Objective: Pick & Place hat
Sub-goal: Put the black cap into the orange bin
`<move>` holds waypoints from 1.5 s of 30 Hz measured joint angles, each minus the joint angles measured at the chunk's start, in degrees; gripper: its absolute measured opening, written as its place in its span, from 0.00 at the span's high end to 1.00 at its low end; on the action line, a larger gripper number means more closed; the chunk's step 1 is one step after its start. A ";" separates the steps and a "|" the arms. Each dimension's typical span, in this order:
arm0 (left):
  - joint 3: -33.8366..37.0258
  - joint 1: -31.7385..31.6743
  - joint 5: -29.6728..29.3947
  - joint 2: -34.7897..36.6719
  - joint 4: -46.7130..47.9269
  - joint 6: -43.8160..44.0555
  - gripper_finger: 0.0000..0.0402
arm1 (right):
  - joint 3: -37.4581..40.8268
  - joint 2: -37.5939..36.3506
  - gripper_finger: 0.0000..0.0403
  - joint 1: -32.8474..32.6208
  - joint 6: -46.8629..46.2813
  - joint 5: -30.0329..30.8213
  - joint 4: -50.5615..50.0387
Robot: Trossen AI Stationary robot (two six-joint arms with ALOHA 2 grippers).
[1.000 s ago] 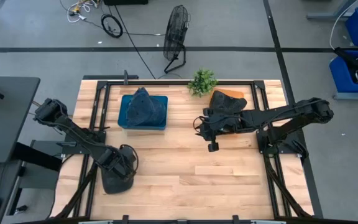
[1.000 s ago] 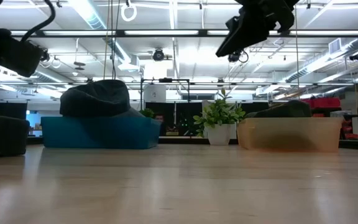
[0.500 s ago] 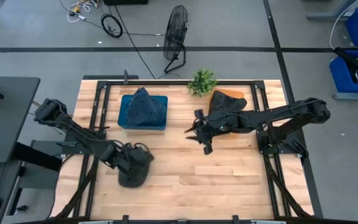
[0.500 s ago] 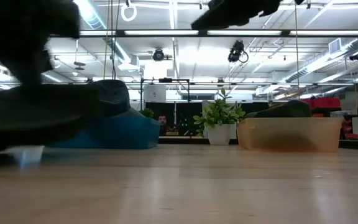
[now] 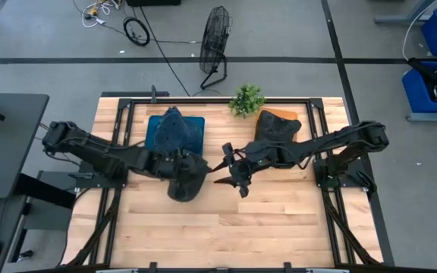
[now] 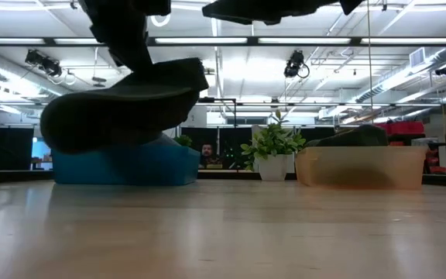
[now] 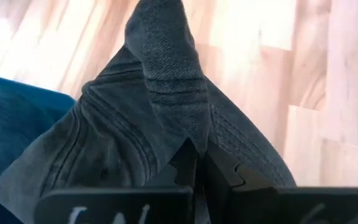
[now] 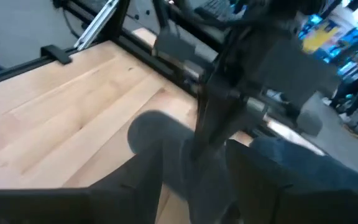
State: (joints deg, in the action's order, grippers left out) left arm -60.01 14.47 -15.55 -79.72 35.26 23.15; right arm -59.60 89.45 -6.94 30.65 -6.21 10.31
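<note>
A dark grey hat (image 5: 190, 182) hangs over the middle of the wooden table, just in front of the blue bin (image 5: 152, 145). My left gripper (image 5: 171, 164) is shut on it. In the low view the hat (image 6: 122, 112) is clear of the tabletop. My right gripper (image 5: 230, 176) stands open a little to the hat's right, higher up, with nothing between its fingers. In the right wrist view the hat (image 8: 157, 134) shows ahead of it. My left gripper pinches a raised fold of the hat's cloth (image 7: 178, 134) between its two fingers (image 7: 185, 167). The fingers come down on it slanting from the table's left. The hat hangs below them, tilted, lifted clear of the table.
The blue bin holds another dark hat (image 5: 173, 125). A tan bin (image 5: 273, 115) at the far right holds a dark hat (image 5: 281, 130) too. A small potted plant (image 5: 246, 99) stands at the far edge between them. Bare wood lies toward the near edge.
My left gripper has taken hold of the hat at the near left corner, lifted it clear, and carried it toward the right and far edges, up to the blue bin. My right gripper has moved left toward the hat, and its fingers now stand wider apart.
</note>
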 joint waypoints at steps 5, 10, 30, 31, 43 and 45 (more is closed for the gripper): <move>0.00 -4.16 2.11 0.00 -2.25 -7.36 0.97 | -0.43 -0.02 0.53 0.09 -0.04 1.68 0.62; 0.00 -6.49 3.26 0.00 -11.32 -17.59 0.97 | -0.43 -0.02 0.53 0.35 -0.55 3.15 -0.81; -0.04 -10.68 11.13 -0.13 -16.30 -33.28 0.97 | -0.45 -0.04 0.53 1.25 -1.83 4.26 -0.13; -0.04 -10.70 11.11 -0.13 -16.54 -34.29 0.97 | -0.45 -0.04 0.53 1.50 -2.75 4.79 -0.93; -0.04 -10.72 14.21 -0.13 -16.58 -39.86 0.97 | -0.45 -0.07 0.53 2.08 -6.32 11.23 -3.92; -0.04 -10.74 14.16 -0.15 -16.77 -40.32 0.97 | -0.47 -0.07 0.53 2.10 -6.89 11.18 -5.50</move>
State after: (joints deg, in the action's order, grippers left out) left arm -60.05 3.73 -1.39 -79.88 18.49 -17.17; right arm -60.07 89.38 -4.84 23.76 4.97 4.81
